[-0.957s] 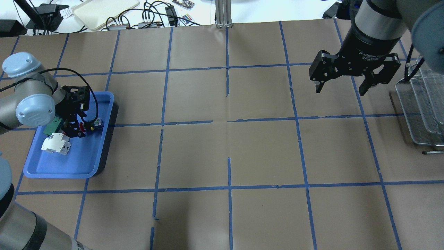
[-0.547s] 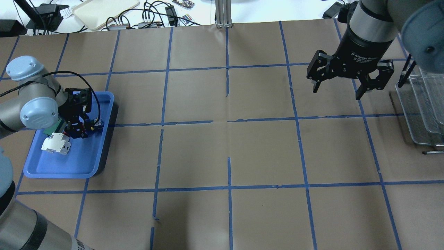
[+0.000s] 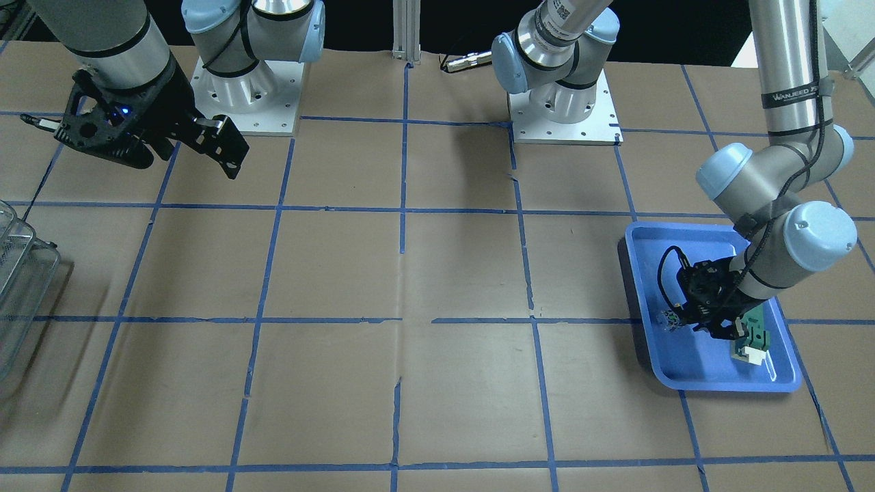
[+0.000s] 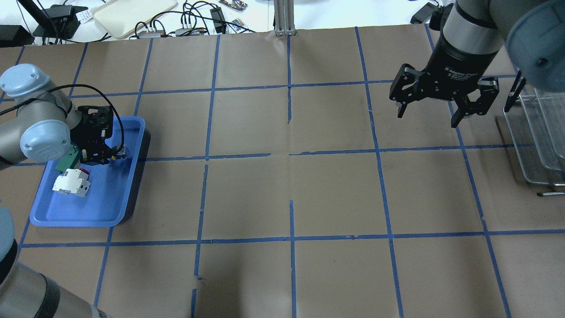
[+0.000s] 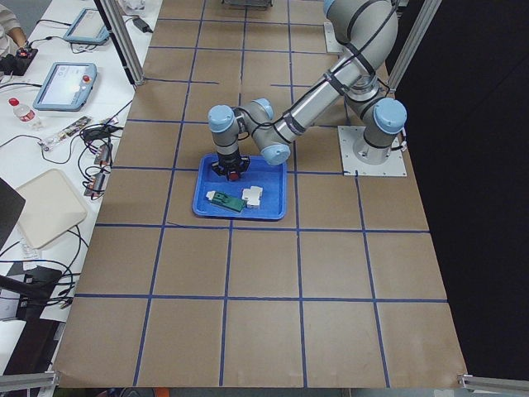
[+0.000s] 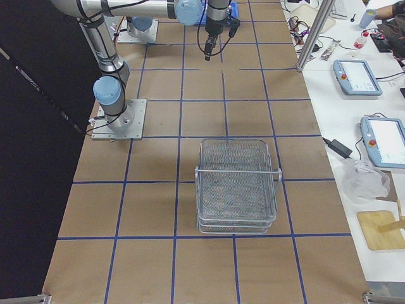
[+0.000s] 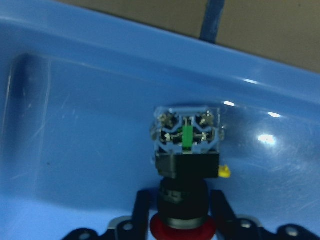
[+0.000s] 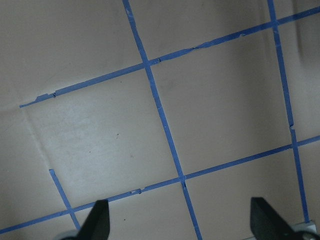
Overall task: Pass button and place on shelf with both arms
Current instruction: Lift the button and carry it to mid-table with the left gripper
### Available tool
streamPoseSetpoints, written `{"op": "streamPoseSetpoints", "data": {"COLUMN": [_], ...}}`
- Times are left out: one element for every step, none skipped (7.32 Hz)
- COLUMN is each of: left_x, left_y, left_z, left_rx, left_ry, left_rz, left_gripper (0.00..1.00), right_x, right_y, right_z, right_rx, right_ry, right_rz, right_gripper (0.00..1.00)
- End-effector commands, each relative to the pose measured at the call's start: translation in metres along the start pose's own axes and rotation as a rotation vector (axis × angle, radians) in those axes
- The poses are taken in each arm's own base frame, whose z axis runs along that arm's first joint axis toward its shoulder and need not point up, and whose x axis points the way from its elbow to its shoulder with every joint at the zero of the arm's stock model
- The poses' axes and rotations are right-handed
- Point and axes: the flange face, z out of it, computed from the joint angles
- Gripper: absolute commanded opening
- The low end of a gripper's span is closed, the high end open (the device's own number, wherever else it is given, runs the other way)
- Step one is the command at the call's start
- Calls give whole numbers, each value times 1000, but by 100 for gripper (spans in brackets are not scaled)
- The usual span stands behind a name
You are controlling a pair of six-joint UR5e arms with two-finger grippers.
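Well, my left hand (image 7: 181,202) grips the button (image 7: 186,137), right hand (image 4: 427,118) spread wide, handover and shelf (image 6: 237,183) not done yet.

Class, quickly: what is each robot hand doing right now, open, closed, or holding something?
Left hand: closed on the button, in the blue tray.
Right hand: open, empty, above the table.

The tray (image 7: 75,125) is glossy plastic, the shelf (image 6: 235,183) silvery wire mesh.

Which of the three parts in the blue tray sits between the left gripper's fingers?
The button, with red cap and black body, in the left gripper. The white block and green part lie free beside it.
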Motion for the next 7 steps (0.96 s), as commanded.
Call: {"op": "streamPoseSetpoints", "data": {"left_x": [4,6,15,33,52,73,92], "left_y": [-39,-75,-125,-172,-216,-265,-298], "left_z": [-51,-84,-120,-146,-160,-170,-186], "left_rx": [42,90,88,82,71,87,112], "left_ry": [14,47,50,52,38,23,0], "left_rz": [98,165,234,243,173,176,196], "left_gripper": [0,0,0,0,0,0,0], "right_x": [-1,8,16,26,29,38,50], "right_y": [-5,-13,-21,-27,-31,-38,-46], "right_z": [-3,-3,-1,8,13,10,5], "right_rx": [-20,-52,-79,-101,-121,-124,-133], "right_ry": [-134,-251,-388,-489,-601,-681,-797], "right_rz": [27,57,61,50,65,100,152], "right_gripper": [100,100,100,100,100,100,100]}}
